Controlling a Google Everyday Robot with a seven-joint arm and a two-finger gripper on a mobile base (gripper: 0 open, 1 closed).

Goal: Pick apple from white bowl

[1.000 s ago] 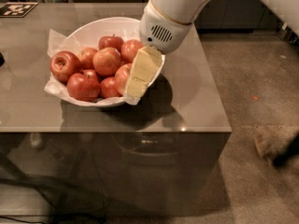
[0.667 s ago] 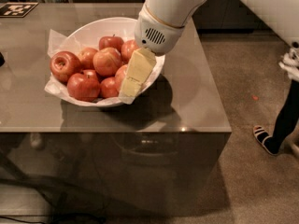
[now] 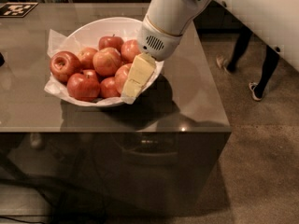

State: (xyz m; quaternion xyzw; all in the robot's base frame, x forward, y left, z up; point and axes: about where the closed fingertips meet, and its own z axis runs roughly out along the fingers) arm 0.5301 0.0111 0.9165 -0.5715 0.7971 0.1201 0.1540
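The white bowl [image 3: 88, 30], lined with crinkled white paper, sits on the grey table and holds several red apples. The apple [image 3: 107, 61] with a pale yellow-green blush lies in the middle of the pile. My gripper [image 3: 129, 92] hangs from the white arm and reaches down into the right side of the bowl. Its cream tip lies against a red apple [image 3: 120, 75] at the right front, just inside the rim. It sits to the right of the blushed apple and a little nearer the front.
The grey table [image 3: 196, 101] ends close to the right of the bowl, with its front edge just below it. A person's legs [image 3: 261, 64] stand on the floor at the back right. A black-and-white tag [image 3: 17, 8] lies at the table's far left.
My gripper has shifted only slightly at the bowl's right side. The person at the right has walked from the front right toward the back.
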